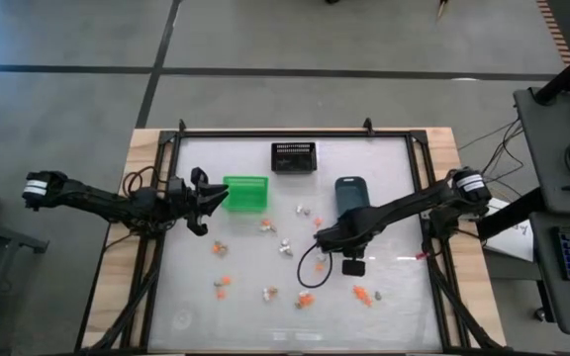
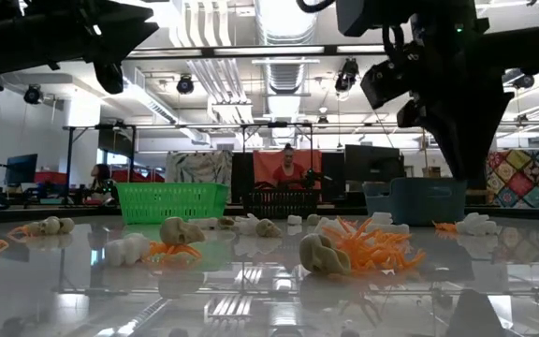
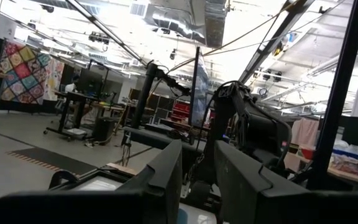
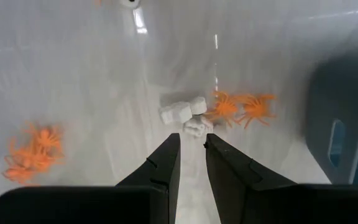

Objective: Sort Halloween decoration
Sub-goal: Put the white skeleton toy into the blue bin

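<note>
Two arms reached inward: right gripper (image 4: 192, 144), jaws narrow, empty, frame centre above white trinkets (image 4: 186, 115); left gripper (image 3: 197, 168) likewise narrow.

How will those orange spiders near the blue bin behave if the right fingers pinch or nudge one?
The orange spiders look thin-legged and probably light, so a nudge may skate them across the glossy table. Their splayed legs seem bendy, perhaps snagging the white pieces alongside.

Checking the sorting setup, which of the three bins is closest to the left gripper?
The green bin: it sits right beside the left gripper, while the black mesh bin and blue-grey bin lie farther right.
</note>
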Motion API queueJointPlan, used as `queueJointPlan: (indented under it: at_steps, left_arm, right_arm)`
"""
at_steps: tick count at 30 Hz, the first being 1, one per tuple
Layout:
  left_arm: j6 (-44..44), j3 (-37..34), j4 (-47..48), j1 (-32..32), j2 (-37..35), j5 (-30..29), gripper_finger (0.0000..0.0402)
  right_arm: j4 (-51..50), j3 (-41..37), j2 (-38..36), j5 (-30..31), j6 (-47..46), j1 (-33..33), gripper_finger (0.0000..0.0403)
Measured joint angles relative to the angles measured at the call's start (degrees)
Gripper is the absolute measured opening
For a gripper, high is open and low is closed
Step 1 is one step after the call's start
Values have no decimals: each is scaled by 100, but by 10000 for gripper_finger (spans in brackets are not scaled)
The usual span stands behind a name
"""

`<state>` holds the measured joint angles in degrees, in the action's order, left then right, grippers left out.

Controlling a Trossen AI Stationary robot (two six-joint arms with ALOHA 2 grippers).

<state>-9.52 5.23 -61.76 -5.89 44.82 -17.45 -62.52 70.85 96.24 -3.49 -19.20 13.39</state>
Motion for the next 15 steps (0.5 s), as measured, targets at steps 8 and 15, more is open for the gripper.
queueJointPlan:
  at_steps: [8,15]
  left_arm:
    - [0,0,15,0,11,0,78]
    - [0,0,16,0,15,0,78]
  right_arm:
    - [556,0,15,55,235,-2,68]
    - [1539,0,8,324,654,0,71]
